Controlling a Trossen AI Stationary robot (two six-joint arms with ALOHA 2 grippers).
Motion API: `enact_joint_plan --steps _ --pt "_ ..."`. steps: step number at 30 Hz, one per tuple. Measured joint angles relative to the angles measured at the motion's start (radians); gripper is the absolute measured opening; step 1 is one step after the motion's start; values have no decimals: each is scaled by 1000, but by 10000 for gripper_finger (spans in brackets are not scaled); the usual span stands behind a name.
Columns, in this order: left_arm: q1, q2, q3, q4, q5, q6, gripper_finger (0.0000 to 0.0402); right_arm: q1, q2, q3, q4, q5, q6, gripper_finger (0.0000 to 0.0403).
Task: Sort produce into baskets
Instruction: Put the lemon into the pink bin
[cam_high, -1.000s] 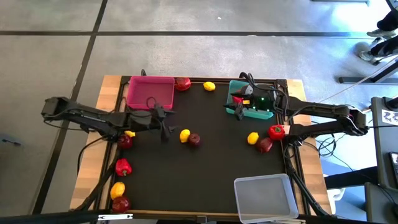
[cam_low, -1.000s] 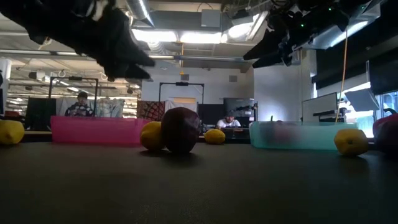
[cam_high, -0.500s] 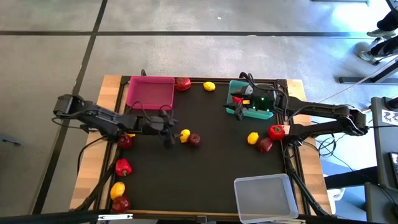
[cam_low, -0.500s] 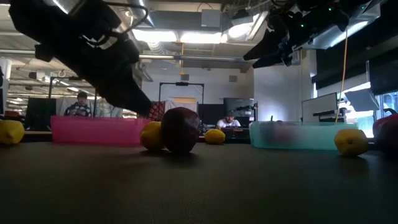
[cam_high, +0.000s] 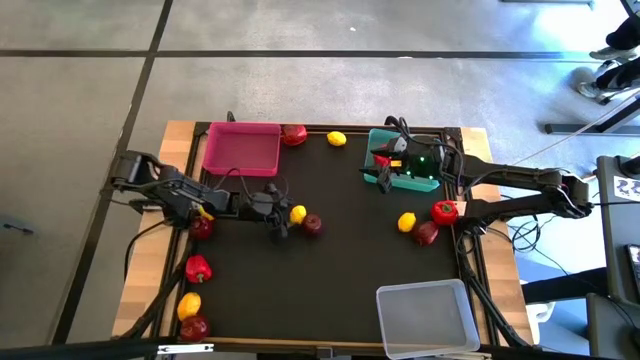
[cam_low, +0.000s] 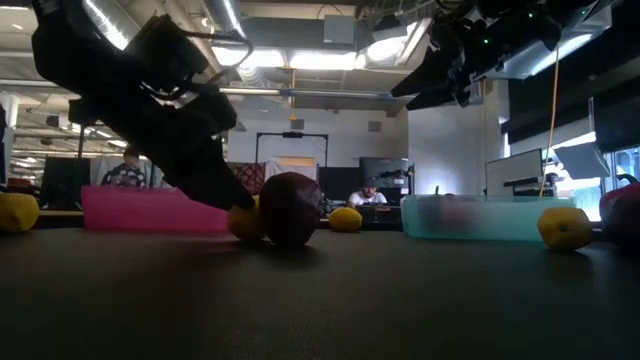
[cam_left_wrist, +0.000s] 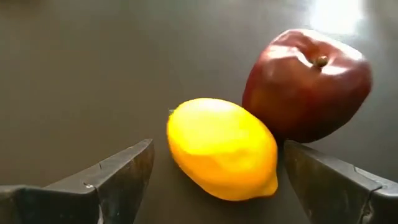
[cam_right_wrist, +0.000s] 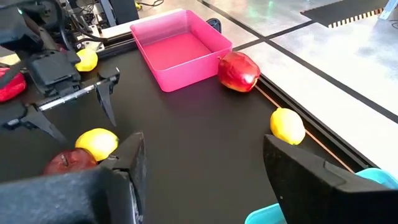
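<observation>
Mostly the sorting remains undone. Pink basket (cam_high: 241, 148), at 11 o'clock on the tabletop (cam_high: 340, 270), and clear basket (cam_high: 424, 318), at 5 o'clock, both show empty; teal basket (cam_high: 402, 158), at 1 o'clock, holds at least one red item, its contents largely hidden by the right hand (cam_high: 378, 172), which hovers over it with fingers part-spread and nothing visibly between them. Left hand (cam_left_wrist: 214, 180), near centre, has its fingers apart on either side of a lemon (cam_left_wrist: 221, 148) that touches a dark apple (cam_left_wrist: 306, 83); no grip is made yet. Loose produce elsewhere: an apple (cam_high: 294, 134) and lemon (cam_high: 337, 139) at 12 o'clock, a lemon, pepper and apple group (cam_high: 428, 220) at 3 o'clock, and several pieces (cam_high: 195, 270) along the 8 o'clock edge.
</observation>
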Motion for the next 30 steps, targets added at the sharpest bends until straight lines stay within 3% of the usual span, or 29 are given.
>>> enact_joint_plan --steps 10,22,30 --pt "19 68 0 91 25 42 335 0 0 0 0 0 1 237" --pt "37 70 0 79 25 -37 181 0 0 0 -1 -15 5 237" --pt "41 18 3 61 22 -88 183 0 0 0 -12 -53 8 237"
